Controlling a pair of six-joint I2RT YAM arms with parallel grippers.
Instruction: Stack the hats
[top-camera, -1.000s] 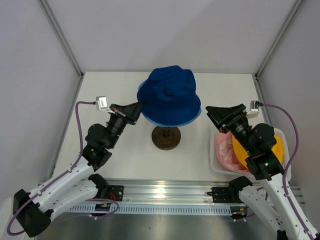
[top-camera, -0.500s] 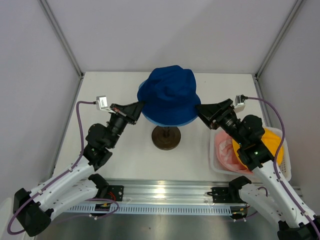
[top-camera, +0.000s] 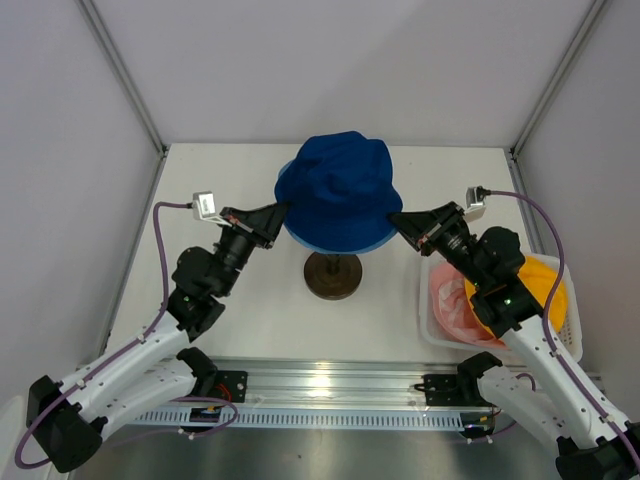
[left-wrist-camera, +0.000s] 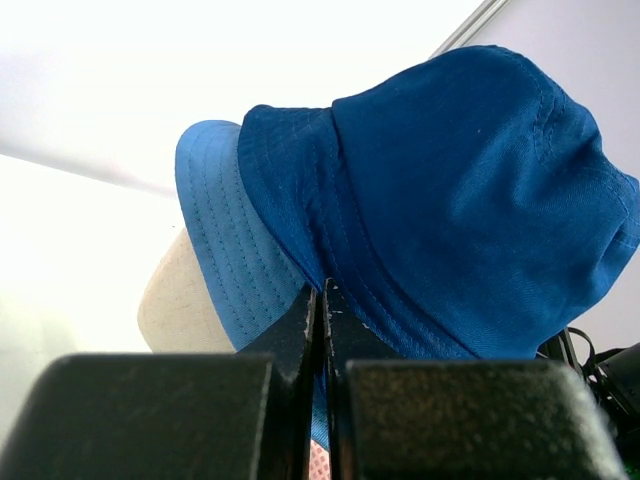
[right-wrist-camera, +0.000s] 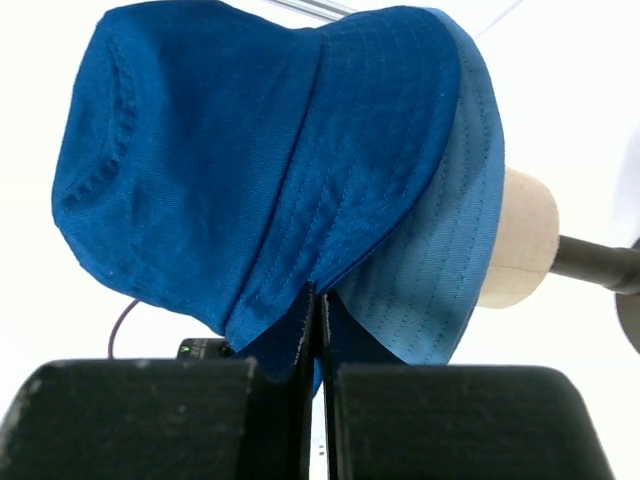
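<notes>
A dark navy hat (top-camera: 340, 190) sits over a light blue hat (top-camera: 386, 243) on the cream mannequin head (right-wrist-camera: 520, 240). My left gripper (top-camera: 283, 208) is shut on the navy hat's brim at its left edge; in the left wrist view its tips (left-wrist-camera: 322, 288) pinch blue cloth where the navy brim (left-wrist-camera: 400, 260) meets the light blue brim (left-wrist-camera: 225, 230). At the right edge, my right gripper (top-camera: 392, 217) is shut on the navy brim (right-wrist-camera: 300, 200); its tips (right-wrist-camera: 318, 294) hold a thin strip of cloth. A pink hat (top-camera: 450, 305) and a yellow hat (top-camera: 545, 285) lie in the basket.
The mannequin's dark round base (top-camera: 333, 275) stands mid-table under the hats. A white mesh basket (top-camera: 428, 300) sits at the right near edge, beneath my right arm. White walls enclose the table on three sides.
My right arm swung left from above the basket to the hat's right brim, and its jaws closed on it. The left arm and the hats have not moved.
</notes>
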